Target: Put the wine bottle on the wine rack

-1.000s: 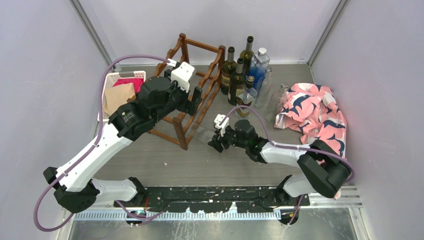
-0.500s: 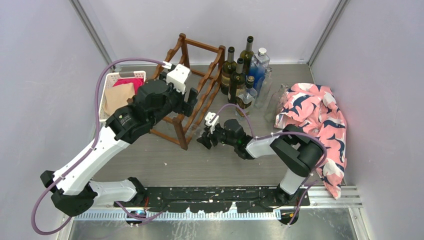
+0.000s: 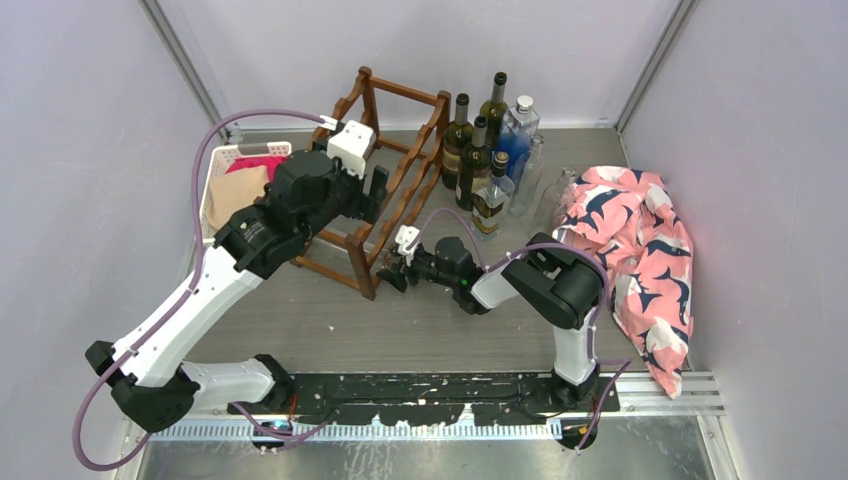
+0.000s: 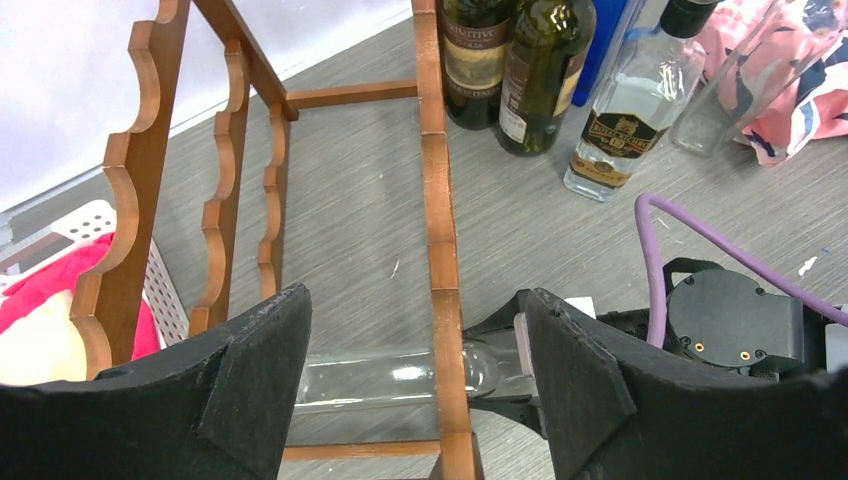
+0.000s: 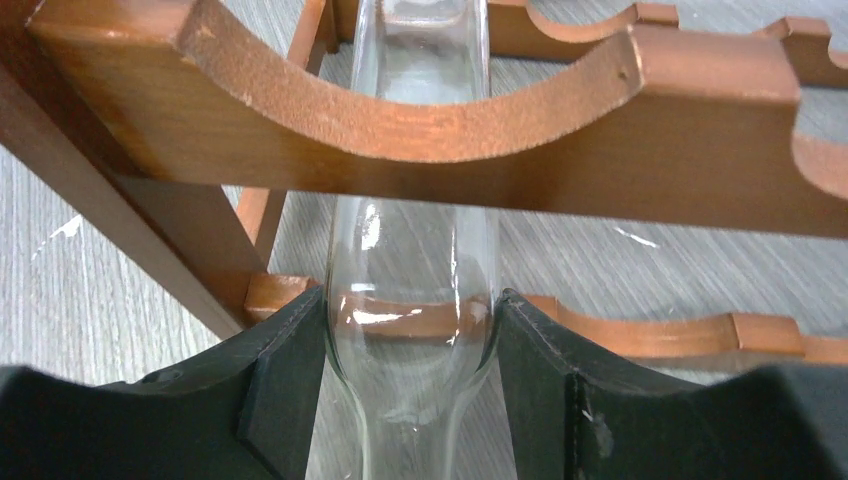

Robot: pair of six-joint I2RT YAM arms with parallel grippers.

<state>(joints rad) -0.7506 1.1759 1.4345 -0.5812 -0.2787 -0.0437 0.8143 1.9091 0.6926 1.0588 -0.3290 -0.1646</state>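
We saw the right gripper clamped on the clear wine bottle, one black pad pressed against each side of the glass near its narrower end. The bottle lay on its side in the lowest tier of the wine rack. It passed under one scalloped rail and across the scalloped rail below it. We could not tell whether the glass rested on that lower rail or was carried just above it. From the left wrist view, the bottle's body sat inside the frame between the rails, its shoulder at the middle rail.

The left gripper hung above the rack with its fingers spread wide and nothing between them. The rack's rails and the lying bottle showed in the gap.

Beyond the rack, a cluster of upright bottles stood on the grey table, some dark glass, some clear. A white plastic basket with pink cloth in it sat just left of the rack, and a pink patterned cloth lay at the right side.
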